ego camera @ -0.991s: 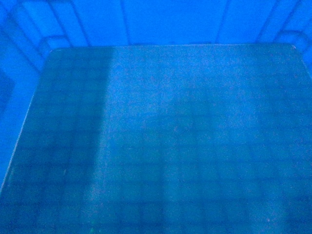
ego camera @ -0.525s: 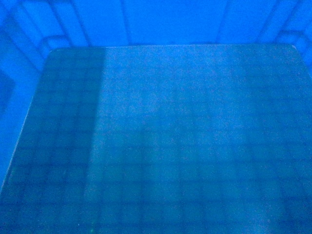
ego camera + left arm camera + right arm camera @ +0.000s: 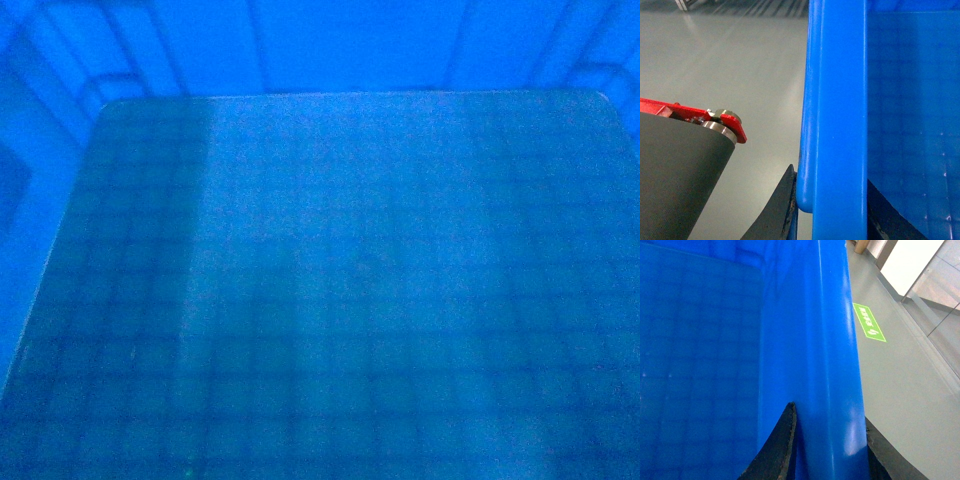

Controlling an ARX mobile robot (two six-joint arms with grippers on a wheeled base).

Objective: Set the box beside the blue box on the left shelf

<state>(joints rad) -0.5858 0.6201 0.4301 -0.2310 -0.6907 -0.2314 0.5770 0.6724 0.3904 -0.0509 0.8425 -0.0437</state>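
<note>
The floor [image 3: 740,75] was smooth, pale grey and glossy, catching soft reflections at the far end. In the right wrist view a green sign [image 3: 869,322] with white marks lay flat on it. Beyond, to the right, stood a white panel [image 3: 912,262] and paler tiles [image 3: 940,295].

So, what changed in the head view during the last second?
Only the shading on the box floor: the edge between the dark strip and the lighter area moved a little left. The box fills the view as before.
</note>
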